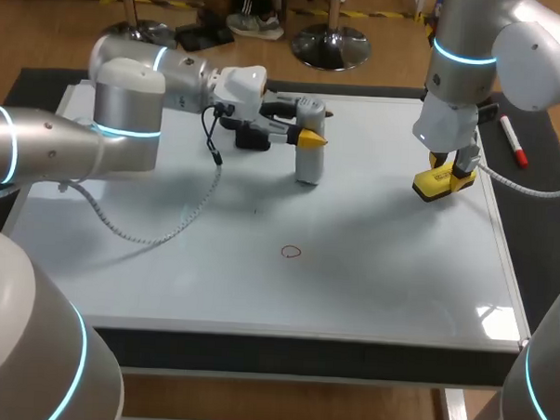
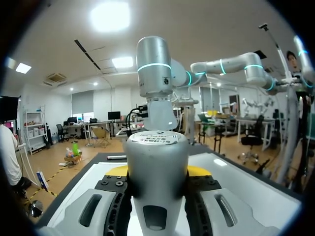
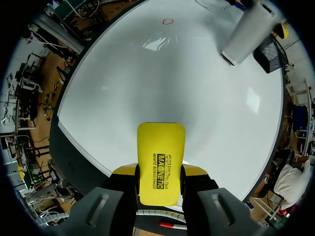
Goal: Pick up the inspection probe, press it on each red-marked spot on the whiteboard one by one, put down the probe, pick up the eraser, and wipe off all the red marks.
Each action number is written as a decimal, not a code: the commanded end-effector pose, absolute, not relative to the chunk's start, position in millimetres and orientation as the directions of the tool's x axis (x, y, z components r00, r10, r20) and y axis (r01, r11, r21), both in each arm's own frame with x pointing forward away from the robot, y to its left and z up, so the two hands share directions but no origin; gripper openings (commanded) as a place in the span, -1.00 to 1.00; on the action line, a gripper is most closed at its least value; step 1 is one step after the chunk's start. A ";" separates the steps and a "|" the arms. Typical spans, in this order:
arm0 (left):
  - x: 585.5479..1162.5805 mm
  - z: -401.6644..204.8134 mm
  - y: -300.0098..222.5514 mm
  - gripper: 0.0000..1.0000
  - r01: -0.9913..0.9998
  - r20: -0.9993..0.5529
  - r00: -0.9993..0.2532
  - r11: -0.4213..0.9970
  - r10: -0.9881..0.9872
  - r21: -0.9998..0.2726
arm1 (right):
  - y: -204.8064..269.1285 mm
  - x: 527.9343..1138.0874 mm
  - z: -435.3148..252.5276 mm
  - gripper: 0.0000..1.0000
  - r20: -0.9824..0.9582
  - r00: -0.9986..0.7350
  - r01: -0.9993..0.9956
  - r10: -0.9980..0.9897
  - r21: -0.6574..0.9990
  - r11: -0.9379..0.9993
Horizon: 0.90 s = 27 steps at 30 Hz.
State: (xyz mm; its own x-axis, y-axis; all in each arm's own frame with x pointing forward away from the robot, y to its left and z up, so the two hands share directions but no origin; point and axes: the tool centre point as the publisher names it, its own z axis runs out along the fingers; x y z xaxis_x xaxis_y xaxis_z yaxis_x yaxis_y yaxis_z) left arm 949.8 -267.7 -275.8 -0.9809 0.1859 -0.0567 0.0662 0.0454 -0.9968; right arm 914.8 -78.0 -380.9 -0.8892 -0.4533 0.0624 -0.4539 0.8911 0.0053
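**Q:** What does the left pincer have?
**A:** The left gripper (image 2: 157, 171) clamps the silver-grey cylindrical inspection probe (image 2: 157, 147) from two sides, with its yellow tips showing just behind the barrel. The probe stands upright with its foot on the glossy white whiteboard (image 1: 351, 297), toward the far side. That is well apart from the mark in view, but it may be pressing on one hidden under its foot.

**Q:** And the right?
**A:** The right gripper (image 3: 160, 183) pinches the yellow rectangular block eraser (image 3: 160, 157) across its narrow sides. It is low at the board's right edge, lifted clear of the surface, and seems poised for the wipe.

**Q:** What is left to wipe?
**A:** The one small red circle mark (image 1: 291, 252) in view sits near the board's middle, well apart from both tools; the probe's foot may hide another.

**Q:** Is anything in the way?
**A:** The closest thing is a grey cable (image 1: 158, 225) trailing from the left arm. It lies on the board left of the mark, not between it and the eraser. A white marker pen with red cap (image 1: 513, 142) lies off the board on the dark table, beside the right arm. The left arm, stretched across the far side, probably matters only if the wipe sweeps wide.
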 end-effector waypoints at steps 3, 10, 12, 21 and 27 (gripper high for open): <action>964.4 -260.8 -268.7 -1.00 0.053 -0.038 -0.969 0.053 0.244 -0.997 | -78.6 915.2 -380.4 -1.00 0.064 -0.888 -0.455 -0.454 0.003 0.890; 976.7 -251.8 -263.4 -1.00 0.064 -0.050 -0.957 0.040 0.287 -0.997 | -78.6 915.2 -380.4 -1.00 0.064 -0.888 -0.455 -0.454 0.003 0.890; 980.6 -249.9 -262.4 -1.00 0.069 -0.053 -0.948 0.041 0.313 -0.997 | -78.6 915.2 -380.4 -1.00 0.064 -0.888 -0.455 -0.454 0.003 0.890; 1002.8 -234.4 -263.0 -1.00 0.099 -0.076 -0.901 0.032 0.428 -0.995 | -78.6 915.2 -380.4 -1.00 0.064 -0.888 -0.455 -0.454 0.003 0.890; 1022.1 -228.3 -266.1 -1.00 0.106 -0.081 -0.886 0.029 0.457 -0.994 | -78.6 915.2 -380.4 -1.00 0.064 -0.888 -0.455 -0.454 0.003 0.890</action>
State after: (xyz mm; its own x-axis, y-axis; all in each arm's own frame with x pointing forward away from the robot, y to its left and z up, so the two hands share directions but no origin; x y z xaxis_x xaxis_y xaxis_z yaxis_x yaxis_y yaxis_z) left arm 1010.0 -262.7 -227.8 -0.9428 0.3197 -0.0943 0.1106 0.0330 -0.9933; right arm 914.7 -78.0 -381.0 -0.8892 -0.4533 0.0626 -0.4539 0.8910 0.0053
